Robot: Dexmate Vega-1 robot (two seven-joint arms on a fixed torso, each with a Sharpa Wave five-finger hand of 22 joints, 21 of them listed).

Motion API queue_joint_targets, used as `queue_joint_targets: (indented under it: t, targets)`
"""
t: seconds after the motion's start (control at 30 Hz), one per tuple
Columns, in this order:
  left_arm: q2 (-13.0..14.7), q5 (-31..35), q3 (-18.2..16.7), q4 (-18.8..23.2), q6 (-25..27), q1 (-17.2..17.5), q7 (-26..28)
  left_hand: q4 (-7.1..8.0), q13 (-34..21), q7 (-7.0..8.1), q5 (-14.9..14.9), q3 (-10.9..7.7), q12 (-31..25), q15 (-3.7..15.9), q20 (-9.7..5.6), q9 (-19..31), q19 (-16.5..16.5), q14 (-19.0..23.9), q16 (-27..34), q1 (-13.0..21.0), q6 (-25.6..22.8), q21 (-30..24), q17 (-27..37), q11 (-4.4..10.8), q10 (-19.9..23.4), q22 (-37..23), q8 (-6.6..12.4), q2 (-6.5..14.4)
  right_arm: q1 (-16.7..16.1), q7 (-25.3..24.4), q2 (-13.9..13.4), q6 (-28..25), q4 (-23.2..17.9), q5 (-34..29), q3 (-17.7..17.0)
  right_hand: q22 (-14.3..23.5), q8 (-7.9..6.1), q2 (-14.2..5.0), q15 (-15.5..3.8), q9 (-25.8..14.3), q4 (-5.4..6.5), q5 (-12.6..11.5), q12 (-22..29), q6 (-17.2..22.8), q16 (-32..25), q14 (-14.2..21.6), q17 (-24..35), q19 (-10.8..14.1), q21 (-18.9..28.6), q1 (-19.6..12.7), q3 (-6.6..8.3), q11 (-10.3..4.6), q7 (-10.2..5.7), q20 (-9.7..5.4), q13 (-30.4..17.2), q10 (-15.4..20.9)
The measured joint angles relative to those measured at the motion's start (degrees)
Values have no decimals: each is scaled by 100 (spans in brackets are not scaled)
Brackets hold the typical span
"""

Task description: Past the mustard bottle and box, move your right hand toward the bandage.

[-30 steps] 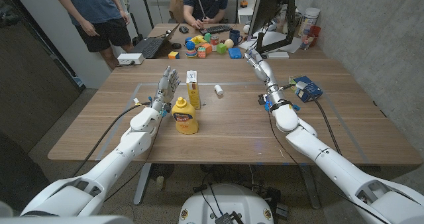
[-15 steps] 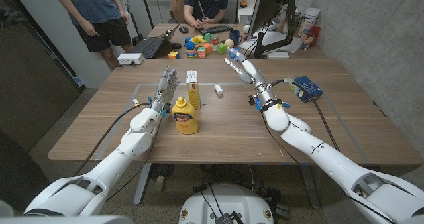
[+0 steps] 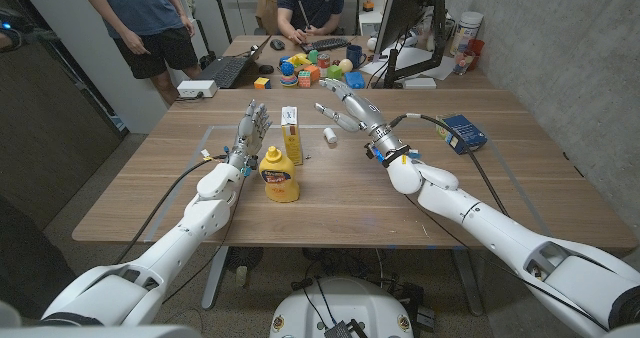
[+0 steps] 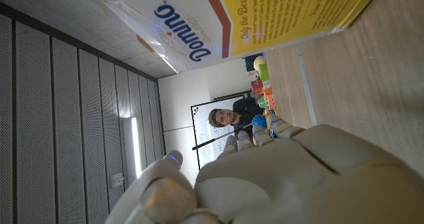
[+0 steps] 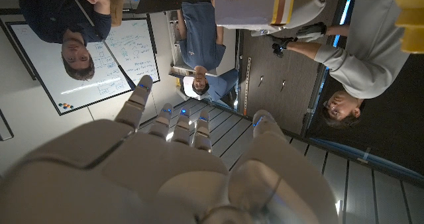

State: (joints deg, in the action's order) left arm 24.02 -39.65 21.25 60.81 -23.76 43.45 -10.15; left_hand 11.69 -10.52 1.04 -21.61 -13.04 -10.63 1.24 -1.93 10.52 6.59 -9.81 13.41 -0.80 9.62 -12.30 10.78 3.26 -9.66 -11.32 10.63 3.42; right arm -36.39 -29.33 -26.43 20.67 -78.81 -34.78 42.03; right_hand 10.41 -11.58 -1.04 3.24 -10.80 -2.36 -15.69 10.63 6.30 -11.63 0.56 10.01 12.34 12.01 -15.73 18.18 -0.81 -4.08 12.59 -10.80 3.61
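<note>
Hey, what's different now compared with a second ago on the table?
The right hand has swung across the table toward the robot's left, from near the blue box to just beside the bandage roll, fingers apart and holding nothing. The left hand stays upright beside the yellow box; the mustard bottle, box and bandage have not moved.

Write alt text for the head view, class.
The right robot hand, open, hangs above the wooden table near a small white bandage. The left robot hand stands open beside a mustard bottle and yellow box.
</note>
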Motion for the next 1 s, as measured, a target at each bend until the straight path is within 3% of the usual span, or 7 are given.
queue_joint_targets:
  t: [0.07,0.17,0.23,0.83,0.87,0.97,1.0]
  targets:
    - [-11,1,3,-17,-12,-10,-5,0,0,0,0,0,0,0,0,0,0,0,0,0,0,0,0,0,0,0,0,0,155,26,1,-113,107,-155,176,0,0,3,-39,-9,-24,5,0,-34,38,-83,0,-7,-56,-3,-24,-14,9,-4,0,-51]
    - [-25,4,10,-37,-17,-26,-7,0,0,0,0,0,0,0,0,0,0,0,0,0,0,0,0,0,0,0,0,0,303,82,14,-241,219,-296,345,-23,44,21,-122,-28,-47,5,1,-132,63,-204,28,-344,-174,-21,-47,-50,-10,-47,-28,-149]
    - [-36,8,19,-55,-18,-40,-9,0,0,0,0,0,0,0,0,0,0,0,0,0,0,0,0,0,0,0,0,0,417,132,34,-329,315,-372,470,-26,44,21,-151,-28,-44,5,0,-142,63,-233,28,-423,-184,-21,-50,-32,-1,-50,-29,-213]
    - [-137,87,79,-196,-63,-188,-14,0,0,0,0,0,0,0,0,0,0,0,0,0,0,0,0,0,0,0,0,0,1138,490,287,-834,1094,-638,1170,-13,5,21,-27,-27,-47,44,45,-75,-6,-148,27,-245,-71,-22,-94,-39,40,-40,-28,-154]
    - [-144,101,84,-199,-63,-198,4,0,0,0,0,0,0,0,0,0,0,0,0,0,0,0,0,0,0,0,0,0,1319,481,393,-839,1417,-647,1332,-13,5,21,-27,-27,-47,44,45,-75,-6,-148,27,-245,-71,-22,-94,-38,40,-40,-28,-154]
    - [-149,101,96,-198,-63,-213,4,0,0,0,0,0,0,0,0,0,0,0,0,0,0,0,0,0,0,0,0,0,1319,429,393,-840,1417,-656,1332,-13,5,21,-27,-27,-47,44,45,-75,-6,-148,27,-245,-71,-22,-94,-39,40,-40,-28,-154]
    - [-149,127,98,-194,-60,-216,45,0,0,0,0,0,0,0,0,0,0,0,0,0,0,0,-1,0,0,0,0,0,1516,410,526,-842,1798,-658,1522,-13,5,21,-27,-27,-47,44,45,-76,-7,-148,27,-242,-71,-22,-94,-39,40,-38,-27,-154]
